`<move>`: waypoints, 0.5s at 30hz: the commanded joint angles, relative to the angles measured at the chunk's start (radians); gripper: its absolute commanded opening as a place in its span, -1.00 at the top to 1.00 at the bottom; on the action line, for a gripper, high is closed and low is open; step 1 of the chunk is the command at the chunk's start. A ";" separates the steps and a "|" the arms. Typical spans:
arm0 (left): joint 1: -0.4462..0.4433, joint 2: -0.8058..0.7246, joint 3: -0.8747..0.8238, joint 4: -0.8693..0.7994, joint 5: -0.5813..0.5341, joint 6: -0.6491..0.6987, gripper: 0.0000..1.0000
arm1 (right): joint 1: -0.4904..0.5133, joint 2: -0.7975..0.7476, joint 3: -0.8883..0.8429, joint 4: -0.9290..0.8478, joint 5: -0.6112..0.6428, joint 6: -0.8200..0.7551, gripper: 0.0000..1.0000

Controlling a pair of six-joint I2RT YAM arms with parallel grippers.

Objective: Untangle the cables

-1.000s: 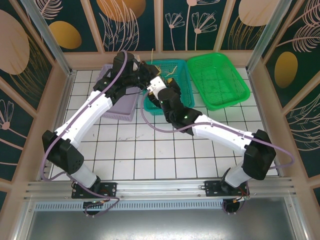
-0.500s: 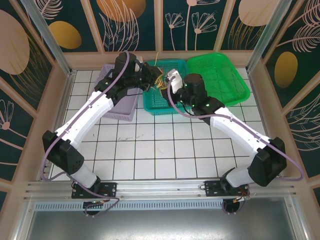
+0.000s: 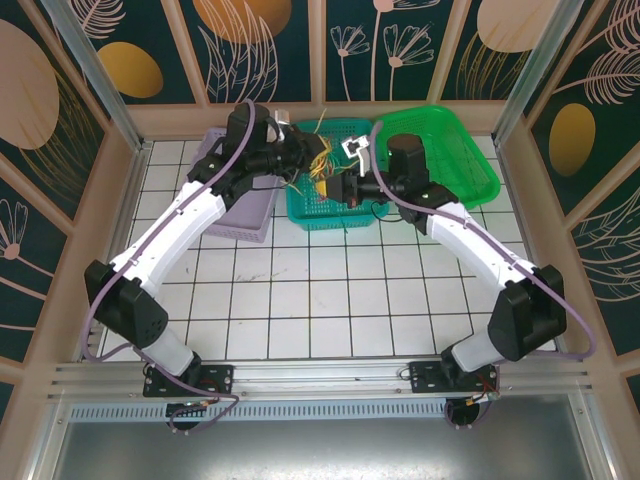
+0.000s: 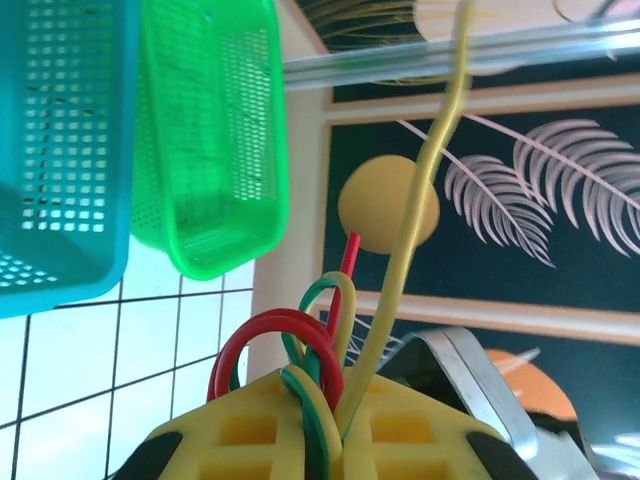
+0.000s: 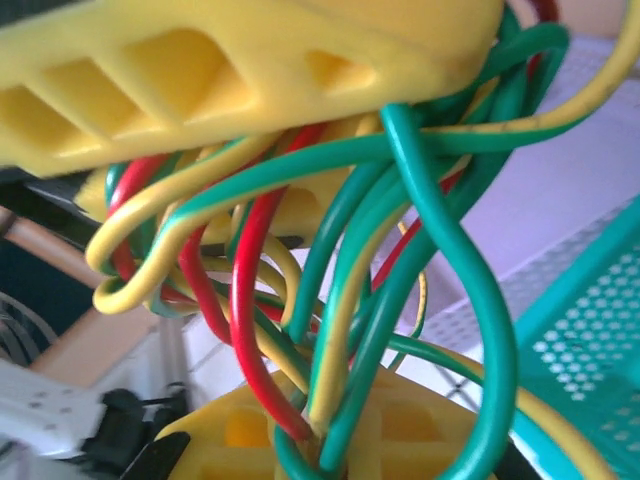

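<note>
White tiled table, leaf-pattern wall panels. Cables — green, yellow, red tangle — suspended above teal basket. Left gripper and right gripper, both over basket, clamped on bundle.

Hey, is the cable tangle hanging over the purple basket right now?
No, the cables hang above the teal basket.
</note>
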 commanded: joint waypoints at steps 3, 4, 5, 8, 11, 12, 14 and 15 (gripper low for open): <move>0.043 -0.078 -0.129 0.527 0.101 0.160 1.00 | 0.046 -0.016 -0.087 0.269 -0.398 0.414 1.00; 0.045 -0.089 -0.162 0.600 0.116 0.171 1.00 | 0.046 -0.011 -0.090 0.285 -0.422 0.454 1.00; 0.046 -0.098 -0.187 0.655 0.132 0.186 1.00 | 0.076 0.001 -0.080 0.263 -0.445 0.467 1.00; 0.045 -0.124 -0.249 0.717 0.122 0.251 1.00 | 0.120 0.039 -0.002 0.023 -0.455 0.347 1.00; 0.044 -0.154 -0.330 0.825 0.100 0.243 1.00 | 0.142 0.053 0.028 -0.059 -0.436 0.303 1.00; 0.043 -0.161 -0.355 0.857 0.091 0.224 1.00 | 0.142 0.053 0.032 -0.049 -0.426 0.312 1.00; 0.038 -0.167 -0.373 0.858 0.082 0.210 1.00 | 0.137 0.056 0.062 -0.093 -0.385 0.277 1.00; 0.032 -0.174 -0.377 0.843 0.070 0.209 1.00 | 0.131 0.059 0.081 -0.124 -0.361 0.256 1.00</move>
